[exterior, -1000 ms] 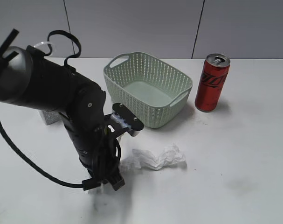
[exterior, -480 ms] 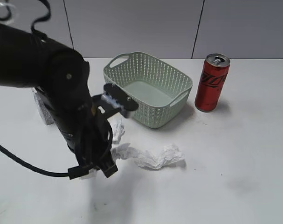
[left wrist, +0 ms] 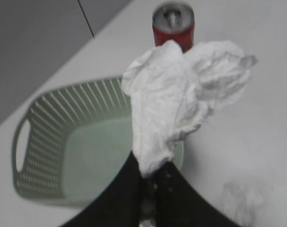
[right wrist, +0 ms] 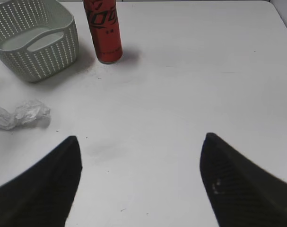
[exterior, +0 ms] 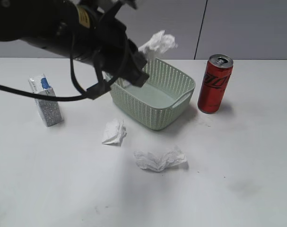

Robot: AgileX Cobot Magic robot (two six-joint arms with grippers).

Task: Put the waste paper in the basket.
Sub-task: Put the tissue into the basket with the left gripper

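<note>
The left gripper (left wrist: 150, 177) has its jaws pinched together on the lower end of one crumpled tissue wad (left wrist: 181, 94), which billows above the fingertips and hangs over the mint-green basket (exterior: 181, 87); in the exterior view that wad (exterior: 157, 43) sits at about twelve o'clock from the basket's centre, above the far rim. The basket's floor looks bare in both the wrist and exterior views, so by my reading nothing has been dropped in yet, and this first wad is only a release away. Two pieces of waste paper remain on the white table (exterior: 238, 179): a small balled wad (exterior: 114, 132) at roughly eight o'clock from the basket, and a longer twisted wad (exterior: 160, 159) at about six o'clock, both apart from the basket wall. The right gripper (right wrist: 141, 163) is idle with its fingers spread wide over bare tabletop, holding nothing (the twisted wad shows at its nine o'clock). A red drink can (exterior: 215, 84) stands at three o'clock of the basket, and a speckled carton with a blue top (exterior: 46, 100) at nine o'clock.
</note>
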